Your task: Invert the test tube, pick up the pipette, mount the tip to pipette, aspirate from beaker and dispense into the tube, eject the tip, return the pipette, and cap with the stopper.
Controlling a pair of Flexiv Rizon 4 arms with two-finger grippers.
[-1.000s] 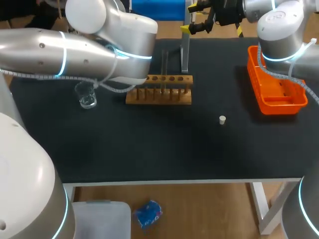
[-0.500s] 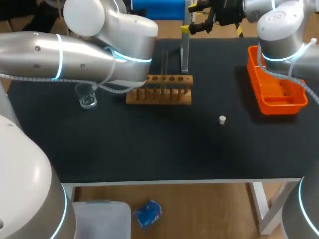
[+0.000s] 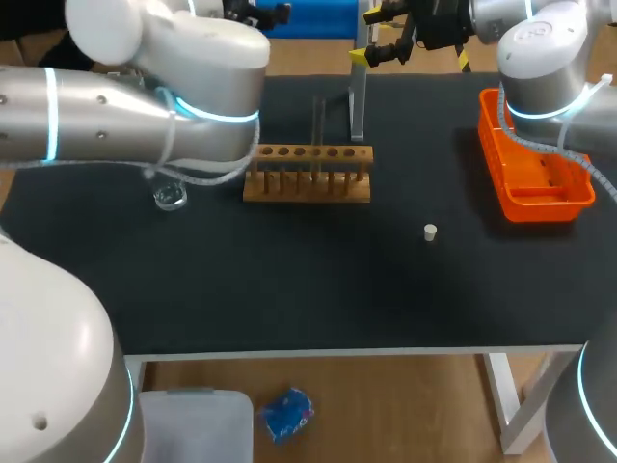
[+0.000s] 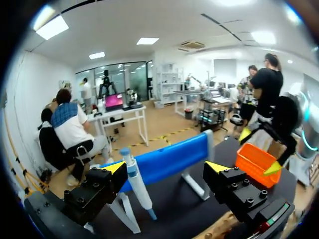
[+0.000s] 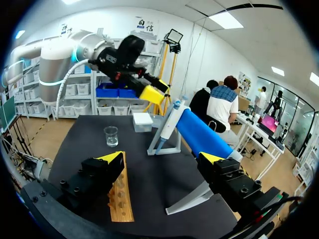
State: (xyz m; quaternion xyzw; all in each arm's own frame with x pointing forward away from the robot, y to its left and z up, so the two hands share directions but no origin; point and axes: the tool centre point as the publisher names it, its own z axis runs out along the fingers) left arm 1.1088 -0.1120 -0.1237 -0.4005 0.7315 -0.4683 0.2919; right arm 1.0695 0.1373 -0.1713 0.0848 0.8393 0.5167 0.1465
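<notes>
- Black table top (image 3: 289, 280); a long blue bar (image 4: 164, 160) runs on supports along its far edge.
- Left arm (image 3: 116, 116) comes in from the left and lies across the far-left part of the table, wrist up at the far edge.
- Left gripper (image 4: 166, 169): fingers spread wide, nothing between them.
- Pipette (image 4: 135, 181), blue and white, hangs on a pale stand (image 5: 167, 148). It is ahead of the left gripper, near one finger's line but apart from it — no contact.
- Right arm (image 3: 540, 58) comes in from the far right corner, wrist turned toward the middle of the far edge.
- Right gripper (image 3: 364, 35): fingers likewise parted and empty. In its wrist view the pipette stands well ahead, with the left gripper beyond it, so the two grippers face each other across the stand.
- Wooden rack (image 3: 307, 176) sits mid-table, nearer than the blue bar; a thin clear test tube (image 3: 318, 125) stands upright in it.
- Beaker (image 3: 171, 196) is left of the rack, partly hidden under the left arm in the head view.
- Stopper (image 3: 430, 231), small and white, lies on bare table — toward the front, between the rack and the orange tray (image 3: 535, 193), touching neither.
- Orange tray sits at the right side, below the right arm.
- White box (image 5: 143, 121) is near the beaker, beyond the pipette as the right wrist sees it.
</notes>
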